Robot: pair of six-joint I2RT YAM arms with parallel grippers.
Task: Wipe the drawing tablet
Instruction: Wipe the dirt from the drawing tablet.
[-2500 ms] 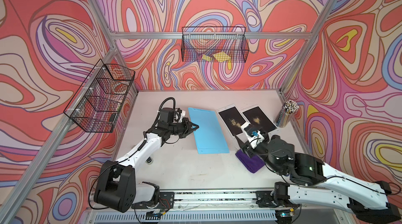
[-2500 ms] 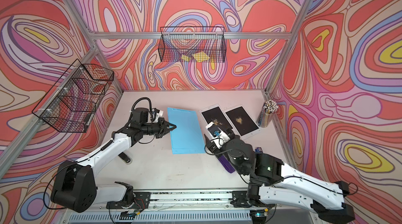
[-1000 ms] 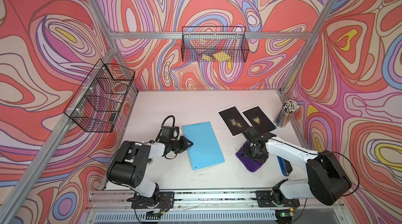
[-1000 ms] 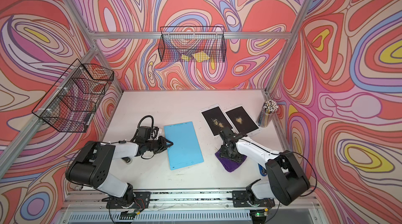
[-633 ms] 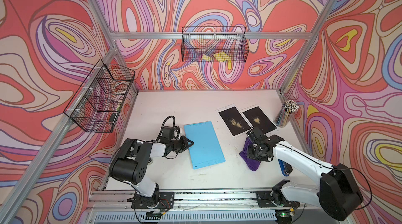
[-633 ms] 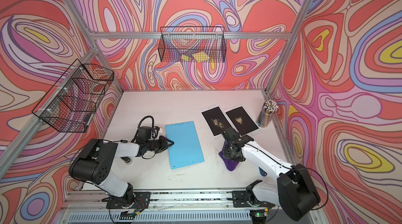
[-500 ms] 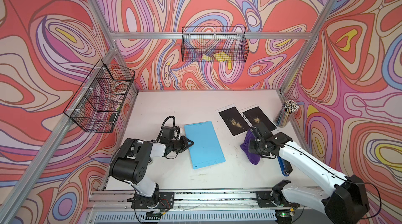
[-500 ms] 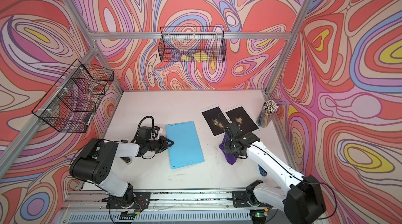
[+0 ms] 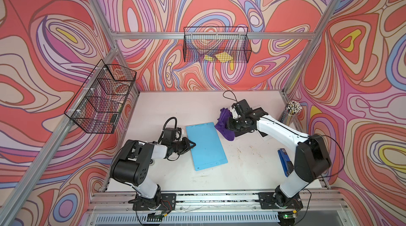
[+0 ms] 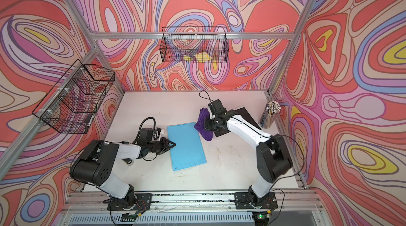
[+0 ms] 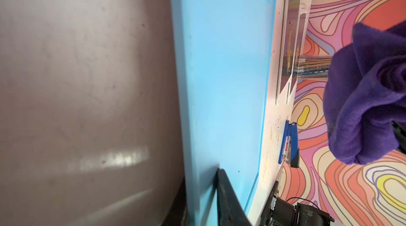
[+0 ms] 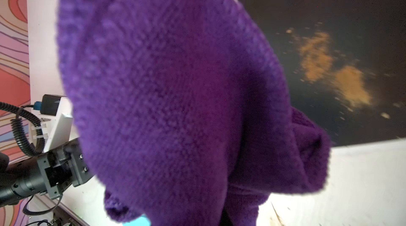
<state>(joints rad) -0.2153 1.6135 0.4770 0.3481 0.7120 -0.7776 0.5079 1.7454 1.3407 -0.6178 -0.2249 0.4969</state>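
The purple cloth point(image 9: 223, 128) is now lifted clear of the table point(image 9: 241, 170), where it was lying a second ago, and has been brought across to the far right corner of the drawing tablet point(image 9: 206, 146). It is pinched tight in the right gripper point(image 9: 229, 124) and hangs bunched. The blue tablet has been lowered flat at mid-table, shifted toward the front, with its left edge clamped in the nearly closed left gripper point(image 9: 191, 144).

The left arm point(image 9: 158, 150) and the right arm point(image 9: 276, 126) are alike: white shells between bulky black joint housings, each on a black base plate point(image 9: 170, 198). A ribbed black cable point(image 9: 168, 121) loops from the left wrist and a thin black wire point(image 9: 229, 95) from the right. The left gripper point(image 9: 194, 144) is black and tapered.
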